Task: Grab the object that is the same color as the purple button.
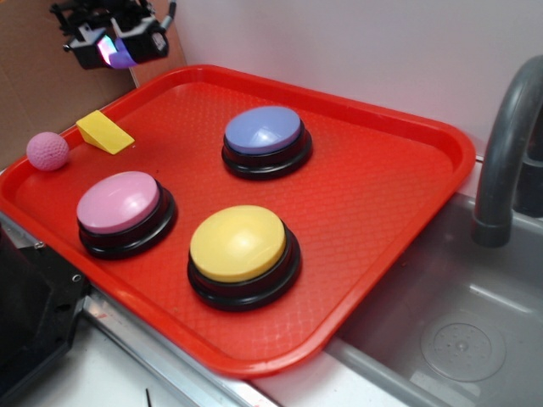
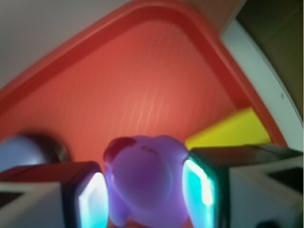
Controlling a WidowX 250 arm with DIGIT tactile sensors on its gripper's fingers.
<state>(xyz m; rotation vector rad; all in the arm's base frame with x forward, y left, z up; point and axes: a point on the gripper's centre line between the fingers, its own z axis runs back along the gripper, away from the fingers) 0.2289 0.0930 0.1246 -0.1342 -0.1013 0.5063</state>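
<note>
From my wrist view, the purple duck toy (image 2: 145,183) sits squarely between the two glowing pads (image 2: 92,202) of my hand (image 2: 145,194), which is clamped on it, the pads touching it at 3 and 9 o'clock. Its lower edge is cut off (the whole view is blurred). Behind it at 2 o'clock lies the yellow wedge (image 2: 228,130) on the red tray (image 2: 142,85); the purple button (image 2: 19,152) peeks in at 9 o'clock. From outside, my hand (image 1: 119,51) hangs above the tray's (image 1: 382,195) far corner, the duck (image 1: 121,56) barely visible.
</note>
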